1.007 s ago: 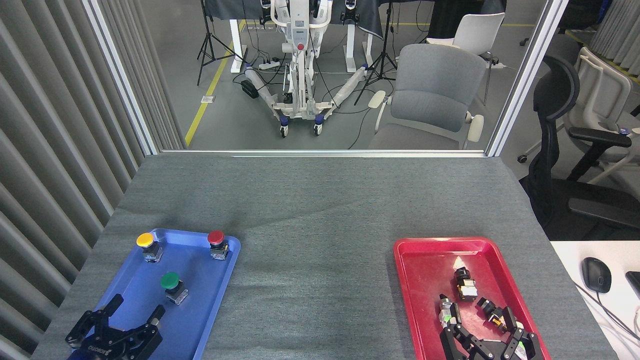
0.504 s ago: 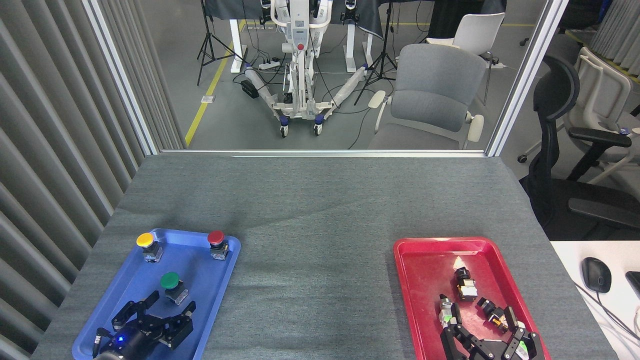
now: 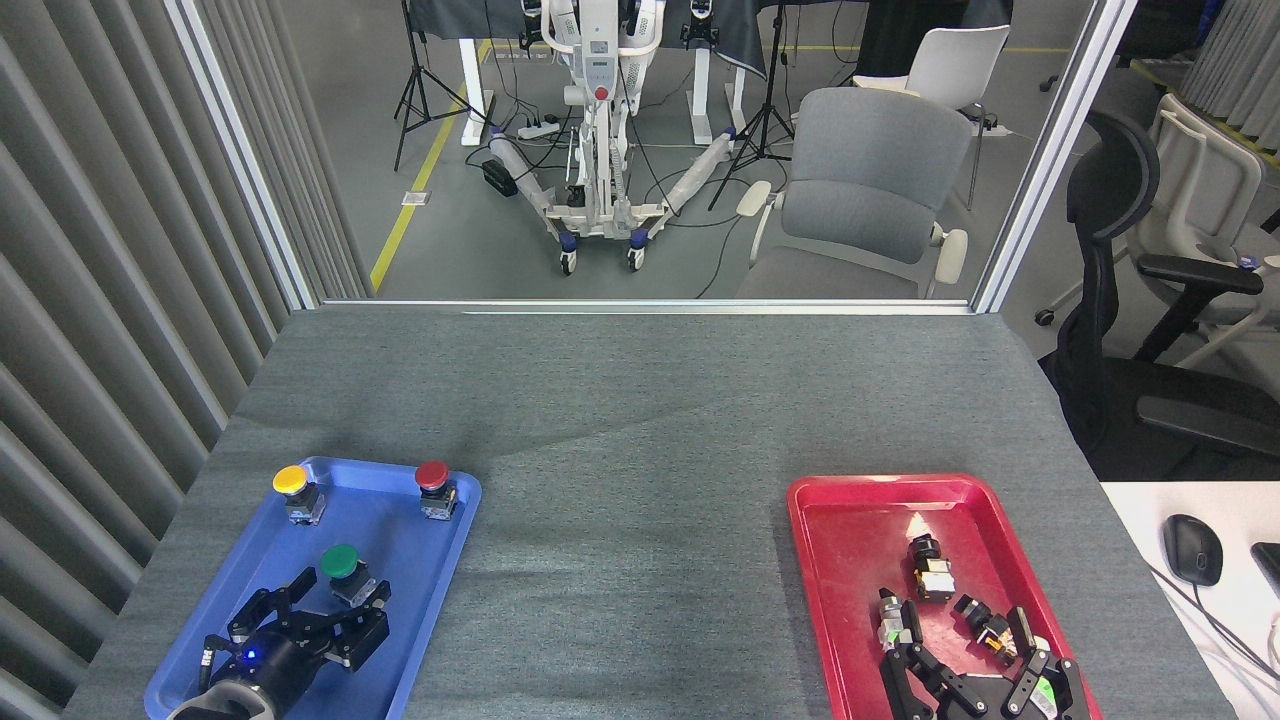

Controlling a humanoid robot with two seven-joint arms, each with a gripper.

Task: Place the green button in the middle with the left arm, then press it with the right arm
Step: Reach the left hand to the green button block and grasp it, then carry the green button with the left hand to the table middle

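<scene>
Left gripper (image 3: 337, 593) now further up the blue tray (image 3: 420, 620) than half a second ago, and much further than a second ago, when it sat low at the tray's near-left corner. Its fingers (image 3: 298, 582) now reach the base of the green button (image 3: 342, 566), one on each side; earlier there was a clear gap between fingertips and button. Fingers spread, not pinching; contact with the base cannot be told from this view. Green button unmoved across all three moments: upright in the blue tray, nearer than the yellow button (image 3: 292, 483) and red button (image 3: 432, 477), which stand at the tray's far corners. Left arm enters from the bottom-left edge, wrist low over the tray's near end, a small blue light on the gripper body, fingers pointing away and slightly right toward the button. Right gripper (image 3: 975, 645) low over the near end of the red tray (image 3: 850, 520), barely shifted from before; fingers spread, holding nothing, with small dark parts (image 3: 935, 575) lying in the tray just beyond them. The middle (image 3: 630, 540) of the table between the two trays is bare grey felt. Grey chair (image 3: 860, 190) and a robot stand (image 3: 598, 130) beyond the table's far edge, unchanged.
</scene>
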